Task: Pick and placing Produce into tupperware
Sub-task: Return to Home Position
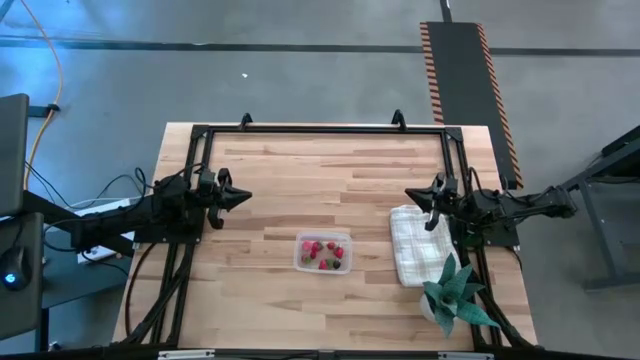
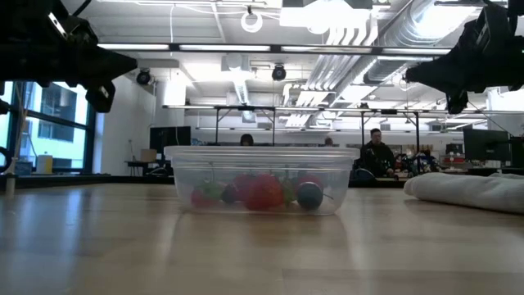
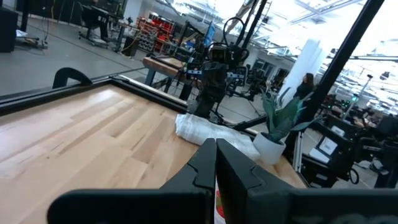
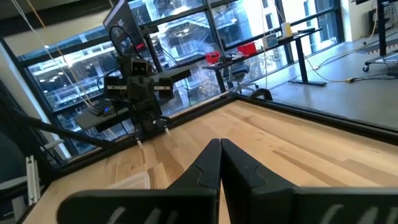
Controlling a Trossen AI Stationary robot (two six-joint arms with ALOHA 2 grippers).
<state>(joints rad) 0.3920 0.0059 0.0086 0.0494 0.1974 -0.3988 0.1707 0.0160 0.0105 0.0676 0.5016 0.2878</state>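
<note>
The clear tupperware (image 1: 323, 252) sits on the table near its near-middle, and shows broadside in the low view (image 2: 262, 190). Several red strawberry pieces (image 1: 318, 250) and one dark berry (image 2: 309, 195) lie inside on its floor. My left gripper (image 1: 243, 197) hovers shut above the table's left side, up and left of the container. My right gripper (image 1: 409, 194) hovers shut above the right side, over the far end of the cloth. Both are raised clear of the table in the low view.
A white checked folded cloth (image 1: 418, 244) lies right of the container. A green spiky plant in a white pot (image 1: 452, 293) stands at the near right corner. A black frame (image 1: 320, 129) borders the far edge. Bare wood lies between the arms.
</note>
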